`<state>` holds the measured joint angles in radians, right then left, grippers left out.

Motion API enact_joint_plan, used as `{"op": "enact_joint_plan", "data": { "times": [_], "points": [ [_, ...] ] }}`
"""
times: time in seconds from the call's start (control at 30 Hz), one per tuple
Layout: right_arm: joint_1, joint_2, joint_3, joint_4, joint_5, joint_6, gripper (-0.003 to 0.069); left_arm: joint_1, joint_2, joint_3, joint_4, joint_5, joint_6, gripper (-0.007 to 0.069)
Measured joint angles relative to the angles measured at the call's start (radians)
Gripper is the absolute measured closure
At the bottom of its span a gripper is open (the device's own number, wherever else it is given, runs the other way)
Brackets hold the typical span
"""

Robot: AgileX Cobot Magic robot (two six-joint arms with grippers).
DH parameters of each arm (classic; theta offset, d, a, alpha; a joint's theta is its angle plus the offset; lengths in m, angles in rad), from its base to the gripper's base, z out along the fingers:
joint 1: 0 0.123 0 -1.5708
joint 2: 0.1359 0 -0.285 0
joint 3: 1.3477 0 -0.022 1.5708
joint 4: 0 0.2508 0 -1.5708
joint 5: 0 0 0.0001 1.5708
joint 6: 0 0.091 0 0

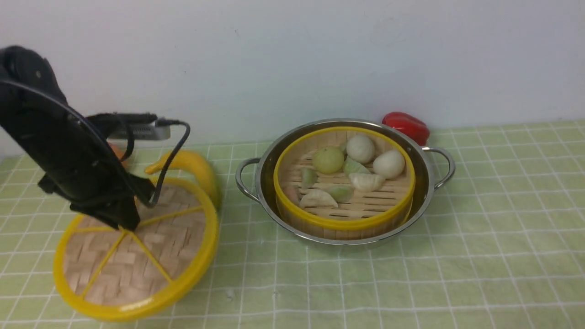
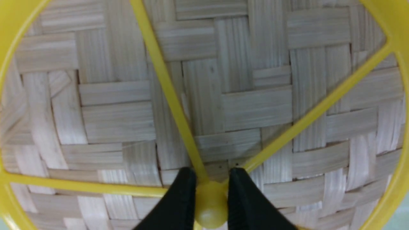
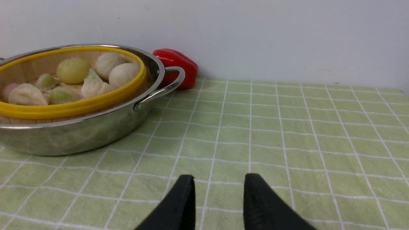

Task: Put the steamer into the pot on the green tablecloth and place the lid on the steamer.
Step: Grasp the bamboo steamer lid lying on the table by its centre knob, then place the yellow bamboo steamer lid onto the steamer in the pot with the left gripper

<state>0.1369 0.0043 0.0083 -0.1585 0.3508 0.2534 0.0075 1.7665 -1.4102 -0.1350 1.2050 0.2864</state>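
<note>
Left gripper (image 1: 127,225) sits in the lower left of the front view, its black fingers pinched on the small yellow knob (image 2: 209,204) at the centre of the lid (image 1: 137,260). In the left wrist view the two fingertips (image 2: 188,182) press the knob from either side, and the yellow spokes run out from it across the woven bamboo.

The lid takes up the lower left of the front view, over the green tablecloth (image 1: 457,256). It looks somewhat tipped, face turned toward the camera; whether its near rim rests on the cloth I cannot tell. A yellow banana (image 1: 196,169) curves along the lid's upper right edge — touching or just beside it, the view does not settle.

At the centre of the front view the steamer (image 1: 343,225) sits inside the pot (image 1: 264,183), its yellow rim just within the steel rim. It is uncovered and holds round buns (image 1: 388,163), two white and one yellow-green, with several pale dumplings (image 1: 365,181) on the slatted floor. The pot stands on the tablecloth with a loop handle at each side. A red pepper (image 1: 406,125) lies behind it at the upper right, near the right-side handle and close to the wall.

The right gripper (image 3: 219,177) appears only in the right wrist view: fingers spread, nothing between them, above the cloth and apart from the pot.
</note>
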Motion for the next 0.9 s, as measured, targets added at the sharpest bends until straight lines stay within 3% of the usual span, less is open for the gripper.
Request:
{"op": "enact_joint_plan", "data": {
  "times": [0.47,0.63,0.9],
  "points": [
    [0.000,0.000,0.000,0.000,0.000,0.000,0.0419,-0.426,0.053,-0.472,0.175,0.008,0.028,0.0510],
    [0.000,0.000,0.000,0.000,0.000,0.000,0.0419,-0.514,0.179,-0.625,0.193,0.015,0.065,0.0510],
    [0.000,0.000,0.000,0.000,0.000,0.000,0.0419,-0.561,0.355,-0.710,0.207,0.021,0.116,0.0510]
  ]
}}
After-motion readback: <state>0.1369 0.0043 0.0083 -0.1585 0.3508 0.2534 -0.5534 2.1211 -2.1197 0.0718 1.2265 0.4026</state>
